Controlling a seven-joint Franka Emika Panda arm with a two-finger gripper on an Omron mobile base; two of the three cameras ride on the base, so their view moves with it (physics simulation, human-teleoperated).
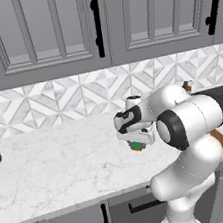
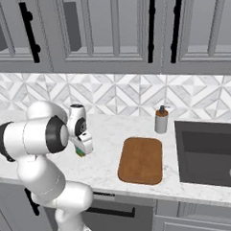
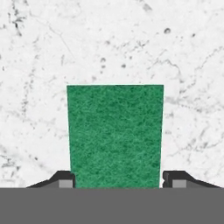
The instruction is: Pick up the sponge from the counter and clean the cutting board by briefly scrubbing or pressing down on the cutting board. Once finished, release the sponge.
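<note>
Here the hand (image 3: 116, 181) clamps the sponge (image 3: 115, 135), its long axis crossing the fingers.

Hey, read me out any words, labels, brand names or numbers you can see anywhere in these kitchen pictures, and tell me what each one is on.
None can be read.
The sponge shows a plain green top.
The soap bottle carries no legible label.
The cutting board, the counter and the cabinet doors are unmarked.
</note>
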